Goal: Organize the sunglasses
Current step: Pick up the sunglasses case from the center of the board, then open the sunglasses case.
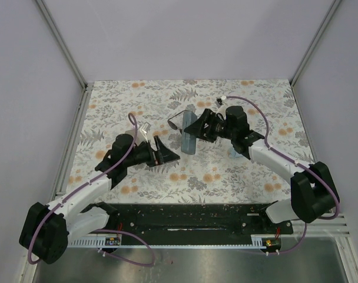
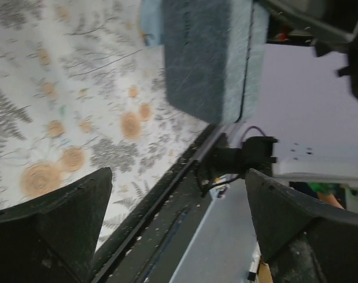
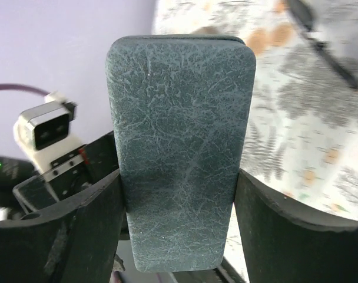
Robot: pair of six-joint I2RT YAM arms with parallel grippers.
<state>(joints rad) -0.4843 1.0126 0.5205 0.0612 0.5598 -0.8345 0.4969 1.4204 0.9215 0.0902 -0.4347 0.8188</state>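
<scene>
A teal case [image 1: 189, 141] is held upright in the air above mid-table, and my right gripper [image 1: 198, 127] is shut on its sides. In the right wrist view the case [image 3: 180, 147] fills the gap between the fingers of the right gripper [image 3: 179, 194]. The black wire-framed sunglasses [image 1: 176, 121] lie on the table just left of the case's top, and show as a blurred dark frame [image 3: 320, 41] in that view. My left gripper [image 1: 166, 151] is open and empty, a short way left of the case. From the left wrist, the case [image 2: 208, 59] hangs beyond the open left gripper [image 2: 179, 183].
A light-blue cloth [image 1: 235, 152] lies under the right arm's wrist. The floral table cover [image 1: 167, 94] ends at a black rail [image 1: 185, 218] along the near edge. Metal posts and grey walls enclose the left, back and right sides.
</scene>
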